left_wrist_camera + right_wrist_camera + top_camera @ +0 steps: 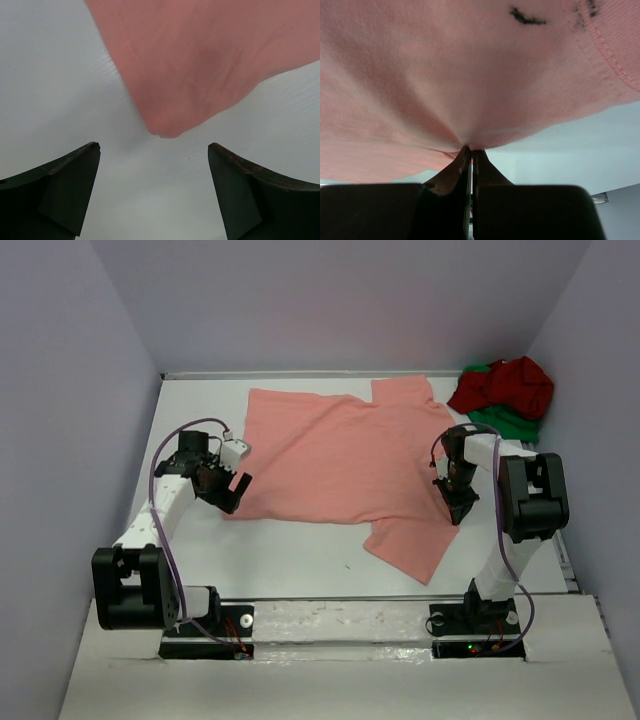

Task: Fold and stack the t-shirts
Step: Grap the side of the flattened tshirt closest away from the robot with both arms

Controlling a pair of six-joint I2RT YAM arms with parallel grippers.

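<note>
The green shirt lies mostly buried under the dark red shirt. In the right wrist view the salmon-pink shirt runs off three edges, its dark marks too blurred to read, and a pinched fold vanishes into the right gripper. The bottom edge of the left wrist view cuts off the left gripper.

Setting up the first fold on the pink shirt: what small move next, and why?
Probably ease the left gripper onto the salmon-pink shirt corner and close: it stands open just short, while the right gripper is shut on the cloth.
</note>
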